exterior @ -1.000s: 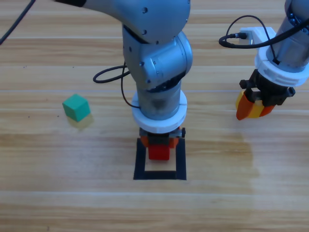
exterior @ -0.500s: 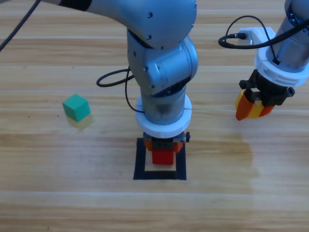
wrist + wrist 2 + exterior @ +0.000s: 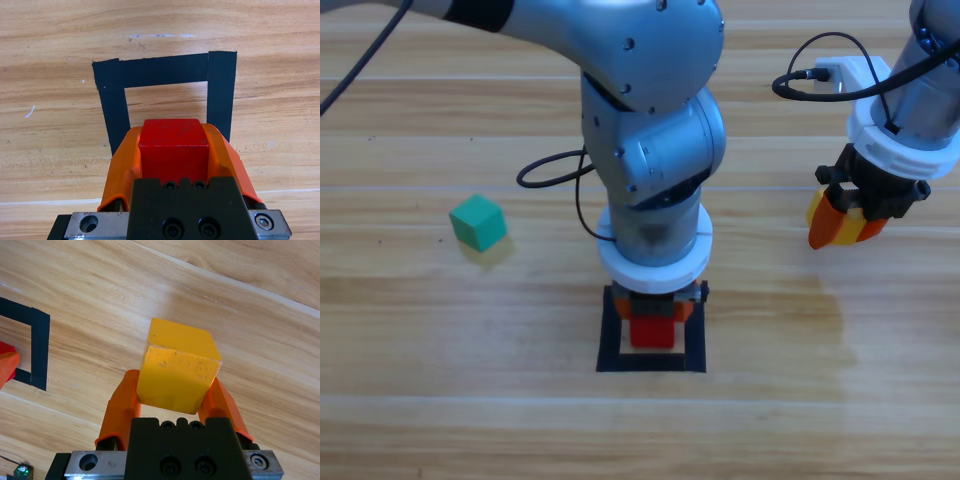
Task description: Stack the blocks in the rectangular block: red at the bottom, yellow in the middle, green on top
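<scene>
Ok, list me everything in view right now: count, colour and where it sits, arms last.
red cube: one, red, gripped in the left claw over the black outline
yellow cube: one, yellow, gripped in the right claw, off the table at the right
green cube: one, teal-green, on the table at the left
black outline: one, black, centre front
table: one, wood
left claw: orange, over the outline
right claw: orange, at the right

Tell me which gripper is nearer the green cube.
Left. The left gripper holds the red cube over the black outline, nearer the green cube; the right gripper is across the table.
</scene>
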Action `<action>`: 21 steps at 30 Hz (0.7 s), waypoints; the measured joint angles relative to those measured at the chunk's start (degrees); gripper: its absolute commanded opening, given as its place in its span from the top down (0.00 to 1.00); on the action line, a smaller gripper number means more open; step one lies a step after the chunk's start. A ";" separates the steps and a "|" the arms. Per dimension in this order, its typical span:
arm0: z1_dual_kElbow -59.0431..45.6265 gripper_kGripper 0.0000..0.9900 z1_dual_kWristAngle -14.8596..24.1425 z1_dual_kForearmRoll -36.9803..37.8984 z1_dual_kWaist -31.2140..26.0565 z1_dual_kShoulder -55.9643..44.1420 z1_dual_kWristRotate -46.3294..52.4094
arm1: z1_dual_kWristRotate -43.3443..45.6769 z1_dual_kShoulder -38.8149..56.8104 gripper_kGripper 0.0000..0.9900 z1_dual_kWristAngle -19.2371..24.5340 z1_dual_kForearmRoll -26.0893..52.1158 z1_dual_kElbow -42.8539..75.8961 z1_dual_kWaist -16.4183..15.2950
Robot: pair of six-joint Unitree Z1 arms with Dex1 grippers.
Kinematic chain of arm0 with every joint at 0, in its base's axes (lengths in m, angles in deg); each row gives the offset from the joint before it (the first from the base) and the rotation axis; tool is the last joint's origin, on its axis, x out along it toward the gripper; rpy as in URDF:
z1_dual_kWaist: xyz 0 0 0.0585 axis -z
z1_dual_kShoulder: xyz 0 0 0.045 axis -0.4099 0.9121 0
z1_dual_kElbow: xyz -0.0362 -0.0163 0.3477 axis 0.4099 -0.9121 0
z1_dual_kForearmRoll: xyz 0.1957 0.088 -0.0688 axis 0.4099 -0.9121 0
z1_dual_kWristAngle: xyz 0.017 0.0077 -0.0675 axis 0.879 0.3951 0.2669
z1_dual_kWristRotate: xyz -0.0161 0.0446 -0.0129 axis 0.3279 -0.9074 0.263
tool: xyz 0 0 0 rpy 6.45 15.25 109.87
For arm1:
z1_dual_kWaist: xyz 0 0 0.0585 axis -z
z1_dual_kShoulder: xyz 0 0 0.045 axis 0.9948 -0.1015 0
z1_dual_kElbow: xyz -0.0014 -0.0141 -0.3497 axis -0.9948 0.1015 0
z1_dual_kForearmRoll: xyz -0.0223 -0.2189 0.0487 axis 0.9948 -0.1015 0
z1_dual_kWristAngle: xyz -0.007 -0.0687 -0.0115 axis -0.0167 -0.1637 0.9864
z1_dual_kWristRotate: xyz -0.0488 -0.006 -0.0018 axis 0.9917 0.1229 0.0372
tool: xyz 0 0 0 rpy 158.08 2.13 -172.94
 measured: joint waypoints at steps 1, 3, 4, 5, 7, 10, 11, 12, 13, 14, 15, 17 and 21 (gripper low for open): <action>-0.01 1.00 0.00 0.14 0.00 0.00 0.00 | 0.00 0.00 0.73 0.00 0.00 0.00 0.00; -0.01 1.00 0.00 0.29 0.00 0.00 0.00 | 0.00 0.00 0.73 0.00 0.00 0.00 0.00; -0.01 1.00 0.00 0.32 0.00 0.01 0.00 | 0.00 0.00 0.73 0.00 0.00 0.00 0.00; -0.01 1.00 0.00 0.32 0.00 0.01 0.00 | 0.00 0.00 0.73 0.00 0.00 0.00 0.00; -0.01 1.00 0.00 0.33 0.00 0.01 0.00 | 0.00 0.00 0.73 0.00 0.00 0.00 0.00; -0.01 1.00 0.00 0.46 0.00 0.20 0.00 | 0.00 0.00 0.73 0.00 0.00 0.00 0.00; -0.01 1.00 0.00 0.56 0.00 0.40 0.00 | 0.00 0.00 0.73 0.00 0.00 0.00 0.00; -0.01 1.00 0.00 0.60 0.00 0.72 0.00 | 0.00 0.00 0.73 0.00 0.00 0.00 0.00; -0.01 1.00 0.00 0.61 0.00 0.91 0.00 | 0.00 0.00 0.73 0.00 0.00 0.00 0.00; -0.01 1.00 0.00 0.68 0.00 1.17 0.00 | 0.00 0.00 0.73 0.00 0.00 0.00 0.00; -0.01 1.00 0.00 0.82 0.00 1.31 0.00 | 0.00 0.00 0.73 0.00 0.00 0.00 0.00; -0.01 1.00 0.00 0.95 0.00 1.42 0.00 | 0.00 0.00 0.73 0.00 0.00 0.00 0.00; -0.01 1.00 0.02 1.00 0.00 1.42 0.00 | 0.00 0.00 0.73 -0.01 0.00 0.01 0.00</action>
